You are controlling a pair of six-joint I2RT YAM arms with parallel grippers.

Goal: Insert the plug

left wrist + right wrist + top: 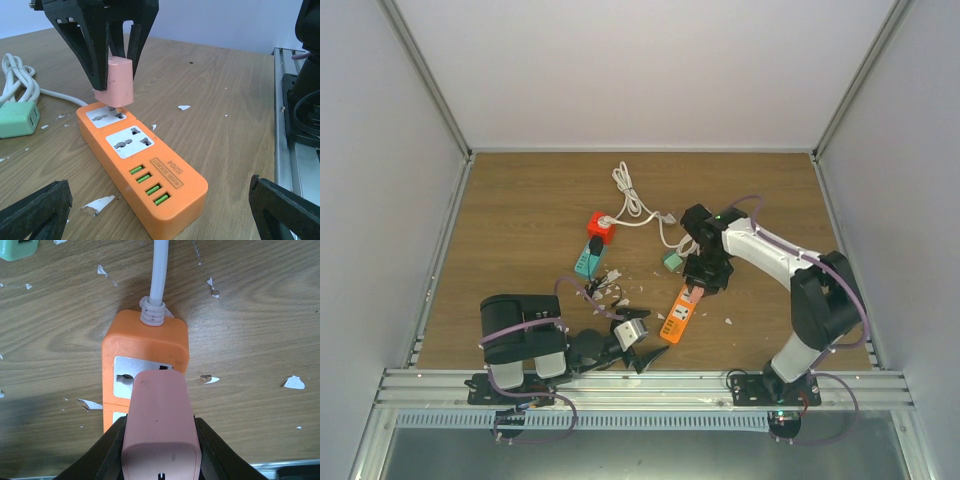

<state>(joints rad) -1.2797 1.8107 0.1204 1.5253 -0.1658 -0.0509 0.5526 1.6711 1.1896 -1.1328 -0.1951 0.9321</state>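
Right gripper [116, 70] pinches boxy matte-pink plug [119, 86], prongs at glossy orange rounded power strip [170, 182]; left gripper [636, 342] spread wide.

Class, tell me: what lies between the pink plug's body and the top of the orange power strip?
Only the metal prongs of the pink plug, meeting the end socket of the orange power strip. The left wrist view shows it.

Pink plug [116, 80] upright, prongs at end socket [102, 116] of orange power strip [150, 172].
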